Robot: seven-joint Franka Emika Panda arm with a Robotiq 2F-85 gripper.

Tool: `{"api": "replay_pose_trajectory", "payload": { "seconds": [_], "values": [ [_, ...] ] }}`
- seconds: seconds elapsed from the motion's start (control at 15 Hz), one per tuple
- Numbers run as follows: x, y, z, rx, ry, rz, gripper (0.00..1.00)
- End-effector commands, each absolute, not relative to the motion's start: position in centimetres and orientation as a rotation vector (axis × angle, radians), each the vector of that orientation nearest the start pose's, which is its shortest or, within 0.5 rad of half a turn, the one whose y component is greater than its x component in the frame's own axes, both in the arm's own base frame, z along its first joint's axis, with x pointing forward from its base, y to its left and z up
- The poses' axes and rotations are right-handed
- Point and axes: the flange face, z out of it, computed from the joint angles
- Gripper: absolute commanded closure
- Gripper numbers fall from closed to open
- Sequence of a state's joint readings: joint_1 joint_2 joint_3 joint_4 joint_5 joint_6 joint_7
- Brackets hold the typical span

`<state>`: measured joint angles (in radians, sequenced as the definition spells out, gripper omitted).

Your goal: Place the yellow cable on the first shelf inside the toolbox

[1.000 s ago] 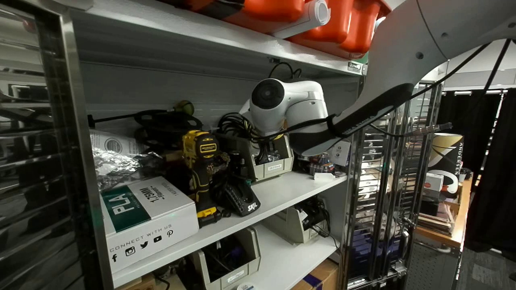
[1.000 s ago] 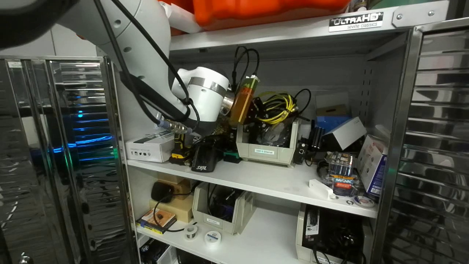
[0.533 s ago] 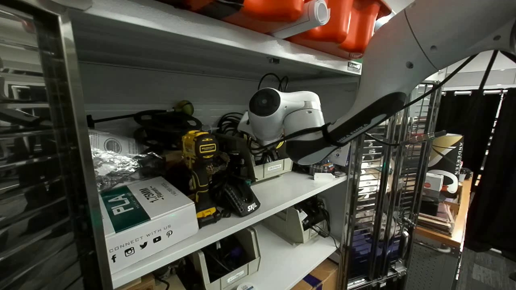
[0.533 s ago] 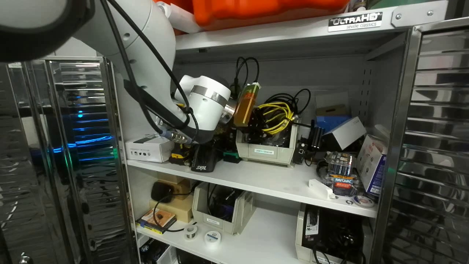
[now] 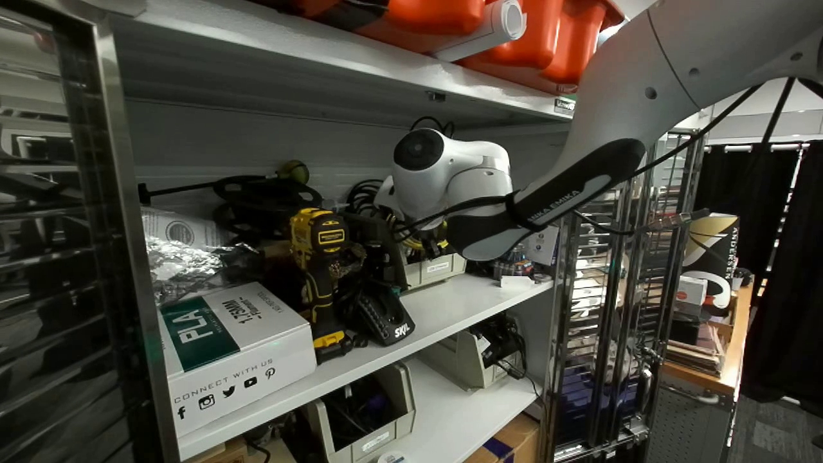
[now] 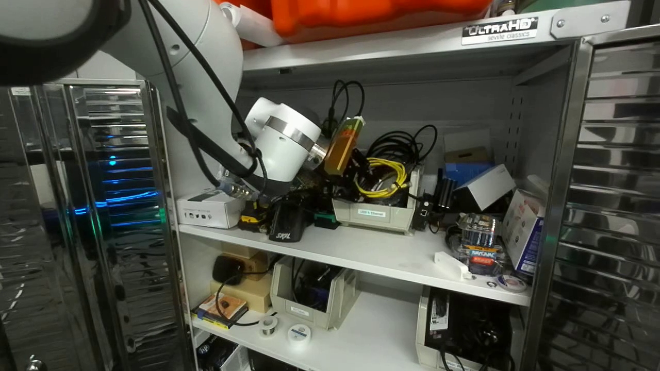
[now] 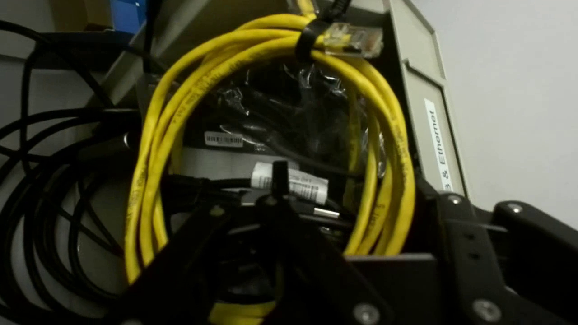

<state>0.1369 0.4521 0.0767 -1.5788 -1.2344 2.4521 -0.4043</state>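
The yellow cable [image 6: 381,194] is a coiled loop on top of the contents of the pale grey toolbox. This toolbox stands on the first shelf [image 6: 356,250]. In the wrist view the yellow cable [image 7: 404,180] sweeps round over black leads and clear plastic, its tie and clear plug near the toolbox wall [image 7: 426,81]. My gripper [image 7: 365,189] is open above the toolbox, its black fingers apart with strands of the loop passing loosely between them. Where the lower part of the loop touches the fingers is hidden.
Black cables [image 6: 394,147] bulge behind and beside the toolbox. The SKIL charger [image 6: 287,221], a yellow-black drill [image 5: 319,238] and a white-green carton [image 5: 238,347] stand along the shelf. Batteries [image 6: 482,242] lie further along. The upper shelf board [image 6: 412,49] hangs overhead.
Over the last second the arm has come down toward the toolbox. The gripper's fingers have parted, and the yellow loop has sunk lower onto the toolbox's contents.
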Motion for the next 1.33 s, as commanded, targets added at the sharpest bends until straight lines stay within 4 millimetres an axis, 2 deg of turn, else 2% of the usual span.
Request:
{"api": "replay_pose_trajectory", "payload": {
  "seconds": [0.0, 0.07, 0.13, 0.4, 0.73, 1.0, 1.27],
  "values": [
    [69.4, 15.8, 43.8, 1.656, 1.491, 0.351, 0.09],
    [69.4, 15.9, 44.2, 1.67, 1.495, 0.36, 0.02],
    [69.4, 16.0, 44.8, 1.683, 1.488, 0.371, 0.0],
    [69.9, 15.9, 45.8, 1.737, 1.442, 0.408, 0.0],
    [71.3, 14.6, 46.9, 1.83, 1.326, 0.422, 0.0],
    [70.8, 13.6, 47.1, 1.947, 1.3, 0.353, 0.0],
    [69.2, 13.9, 46.7, 2.068, 1.359, 0.309, 0.0]
  ]
}}
